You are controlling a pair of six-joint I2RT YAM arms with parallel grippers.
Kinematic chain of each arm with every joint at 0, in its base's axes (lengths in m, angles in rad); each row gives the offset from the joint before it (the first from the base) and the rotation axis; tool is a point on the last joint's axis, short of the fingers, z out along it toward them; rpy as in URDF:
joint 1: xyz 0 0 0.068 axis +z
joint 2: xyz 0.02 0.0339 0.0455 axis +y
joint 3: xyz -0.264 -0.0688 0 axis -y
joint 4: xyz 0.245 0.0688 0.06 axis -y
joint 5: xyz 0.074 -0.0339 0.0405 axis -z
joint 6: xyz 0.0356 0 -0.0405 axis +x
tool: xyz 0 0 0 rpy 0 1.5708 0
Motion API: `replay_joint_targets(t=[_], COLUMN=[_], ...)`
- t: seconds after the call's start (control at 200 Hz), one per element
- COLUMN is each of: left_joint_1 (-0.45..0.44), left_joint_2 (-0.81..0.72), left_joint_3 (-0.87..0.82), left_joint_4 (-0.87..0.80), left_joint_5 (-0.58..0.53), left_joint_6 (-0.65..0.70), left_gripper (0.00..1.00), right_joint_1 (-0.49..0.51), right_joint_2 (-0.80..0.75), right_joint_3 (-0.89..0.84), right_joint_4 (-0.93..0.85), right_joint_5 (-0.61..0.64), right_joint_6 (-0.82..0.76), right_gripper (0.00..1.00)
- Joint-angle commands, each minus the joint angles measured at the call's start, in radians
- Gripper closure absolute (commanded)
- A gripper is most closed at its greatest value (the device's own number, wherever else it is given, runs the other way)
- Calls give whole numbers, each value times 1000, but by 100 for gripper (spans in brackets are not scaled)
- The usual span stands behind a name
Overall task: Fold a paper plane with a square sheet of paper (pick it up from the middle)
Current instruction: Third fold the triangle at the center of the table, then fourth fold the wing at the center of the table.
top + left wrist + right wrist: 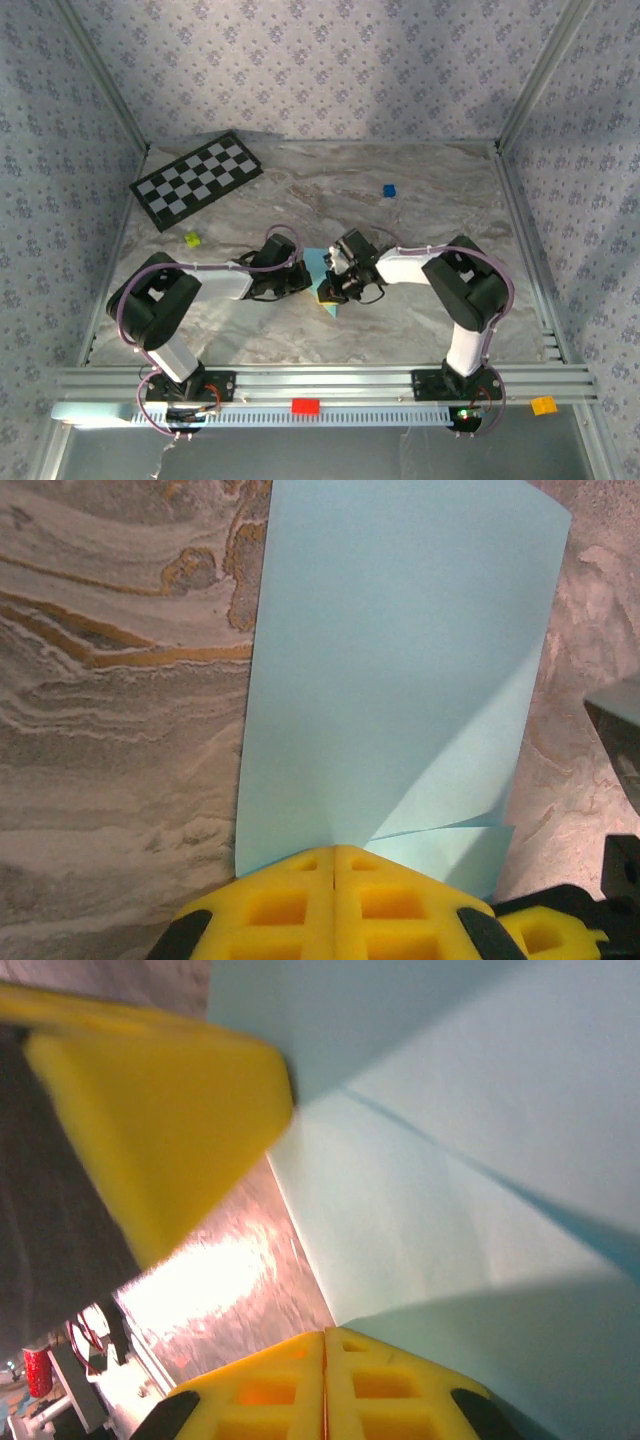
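Pressed together with no gap between the yellow fingers, my left gripper (312, 288) and my right gripper (347, 284) meet tip to tip over the middle of the grey-veined marble tabletop (430, 220), and each one pinches an edge of the sheet of thin, plain light sky-blue paper (316, 263). From my left wrist I see the left gripper (335, 880) clamped on the near edge of the sheet (400, 660), which runs away from me as a tall, smooth, unmarked panel with straight sides. A soft diagonal shadow crosses its lower half. A second layer peeks out low on the right, so the paper lies doubled there. Beside it, at the bottom right, sits a bit of the right gripper's yellow finger (545, 935). From my right wrist the right gripper (325, 1380) likewise has its pads shut on the paper (450, 1210), where a sharp crease runs slantwise and one layer overlaps another. A yellow finger (160, 1110) of the left gripper rests against the sheet's upper left. Whether the sheet rests on the table or hangs just above it I cannot tell. Well apart from it, a black-and-white checkerboard panel (195, 180) lies at the far left, a tiny dark-blue cube (389, 190) towards the far right, and a small yellow-green cube (192, 239) to the left. A red block (305, 406) and an orange block (543, 405) sit on the aluminium rail (380, 383) by my bases.
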Motion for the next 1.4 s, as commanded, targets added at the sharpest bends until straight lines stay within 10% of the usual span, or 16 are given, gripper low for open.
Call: replay_joint_targets(t=[0.0,0.35,0.62,0.855,1.394], left_joint_1=[-1,-12,-133,-174,142], left_joint_2=[17,-11,-150,-323,-344], left_joint_3=[-25,-54,-97,-47,-150], left_joint_4=[-90,-60,-46,-203,-79], left_joint_5=[-40,-49,-234,-363,144], left_joint_6=[-12,-76,-246,-153,-9], left_gripper=[100,100,99,70,55], right_joint_1=[3,-25,-80,-54,-20], right_joint_2=[-62,-203,-378,-337,-106], right_joint_3=[-52,-143,-136,-93,57], right_joint_4=[-44,-28,-170,-146,-119], right_joint_5=[4,15,303,293,240], right_joint_6=[-11,-9,-4,9,-10], right_gripper=[90,88,76,68,66])
